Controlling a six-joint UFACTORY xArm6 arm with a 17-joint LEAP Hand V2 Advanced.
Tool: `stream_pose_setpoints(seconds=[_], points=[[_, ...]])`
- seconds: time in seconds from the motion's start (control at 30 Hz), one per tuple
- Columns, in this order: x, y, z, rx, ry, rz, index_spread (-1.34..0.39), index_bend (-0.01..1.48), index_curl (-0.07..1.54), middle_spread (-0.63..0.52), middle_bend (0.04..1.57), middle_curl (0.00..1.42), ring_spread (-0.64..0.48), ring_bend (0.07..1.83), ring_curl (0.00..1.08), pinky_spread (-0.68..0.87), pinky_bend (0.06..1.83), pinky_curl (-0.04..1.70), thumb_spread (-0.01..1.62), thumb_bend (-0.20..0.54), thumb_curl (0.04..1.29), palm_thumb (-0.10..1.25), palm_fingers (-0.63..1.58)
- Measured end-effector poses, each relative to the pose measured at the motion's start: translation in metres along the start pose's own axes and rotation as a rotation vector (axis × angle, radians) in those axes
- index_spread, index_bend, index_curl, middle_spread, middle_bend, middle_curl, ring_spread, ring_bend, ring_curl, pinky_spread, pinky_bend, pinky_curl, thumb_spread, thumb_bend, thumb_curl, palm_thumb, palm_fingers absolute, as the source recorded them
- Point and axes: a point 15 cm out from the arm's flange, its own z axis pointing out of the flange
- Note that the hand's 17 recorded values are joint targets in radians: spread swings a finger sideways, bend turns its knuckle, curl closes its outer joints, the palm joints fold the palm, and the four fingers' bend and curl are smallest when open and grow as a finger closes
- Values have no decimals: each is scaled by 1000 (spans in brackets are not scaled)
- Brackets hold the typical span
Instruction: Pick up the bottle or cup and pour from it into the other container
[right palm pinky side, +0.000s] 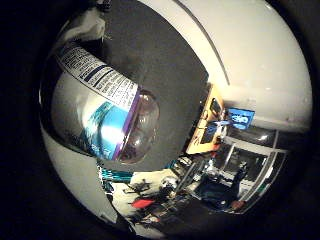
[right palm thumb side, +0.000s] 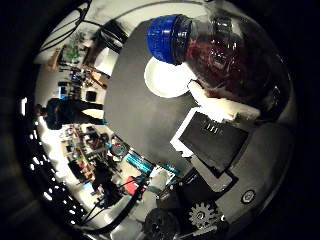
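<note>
A clear plastic bottle (right palm thumb side: 225, 55) with a blue cap (right palm thumb side: 168, 38) and dark red liquid fills much of the right thumb side palm view, close to the palm. It lies tilted, its capped neck beside the rim of a white round cup (right palm thumb side: 165, 78) standing on the dark grey table (right palm thumb side: 135, 120). My hand (right palm thumb side: 215, 135) shows white and black fingers curled against the bottle's body. The right little finger side palm view shows the bottle's labelled body and rounded clear base (right palm pinky side: 105, 115) over the dark table (right palm pinky side: 170, 60).
The dark table ends at a pale curved edge (right palm pinky side: 215, 55) with a white surface beyond. Past the table lie cluttered shelves and benches (right palm thumb side: 95, 150) and a desk with a blue screen (right palm pinky side: 240, 118).
</note>
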Motion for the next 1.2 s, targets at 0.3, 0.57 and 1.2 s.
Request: stream_pose_setpoints(seconds=[0.3, 0.57, 1.2], points=[[-18, -24, 10, -110, 256, -66, -180, 1206, 786, -113, 1388, 754, -226, 1340, 793, -223, 1292, 919, 373, -22, 966, 1034, 1117], [-36, -42, 18, -160, 397, -114, -181, 1201, 788, -113, 1385, 755, -228, 1331, 805, -226, 1285, 928, 374, -22, 959, 1023, 1119], [-61, -53, 20, -187, 475, -157, -182, 1194, 792, -116, 1373, 767, -226, 1326, 810, -224, 1284, 932, 375, -22, 959, 1023, 1124]])
